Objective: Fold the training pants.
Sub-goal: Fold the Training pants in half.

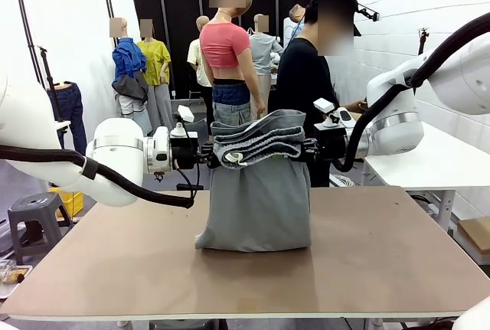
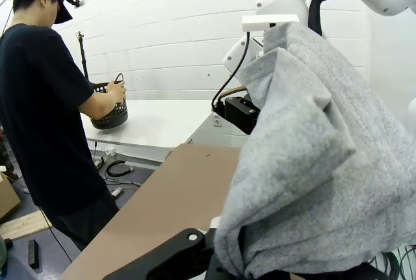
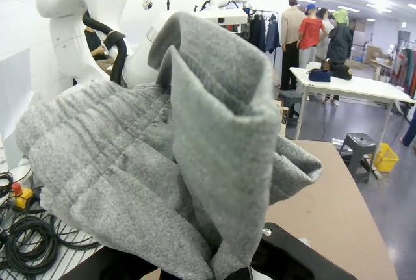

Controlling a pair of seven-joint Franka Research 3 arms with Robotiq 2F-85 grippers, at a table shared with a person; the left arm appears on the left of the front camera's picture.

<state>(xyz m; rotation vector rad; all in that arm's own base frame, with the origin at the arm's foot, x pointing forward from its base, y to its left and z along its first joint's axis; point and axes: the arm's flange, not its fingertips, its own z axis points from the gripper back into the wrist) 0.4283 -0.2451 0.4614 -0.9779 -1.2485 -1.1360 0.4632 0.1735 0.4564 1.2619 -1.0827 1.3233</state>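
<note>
Training pants [image 1: 258, 184] above brown table [image 1: 383, 253]

There is one pair of training pants [image 1: 256, 192], hanging between two grippers: the left gripper [image 1: 208, 154] at one side and the right gripper [image 1: 308, 149] at the other. One person [image 2: 45, 111] stands beyond the right gripper, holding one black basket [image 2: 110, 114]. One brown table [image 1: 383, 261] lies below both grippers.

The light grey training pants [image 1: 259, 192] hung doubled over between the two sets of jaws, pinched at each top corner. The gathered waistband lay bunched along the top; the lower fold rested on the worktop [image 1: 383, 261].
</note>
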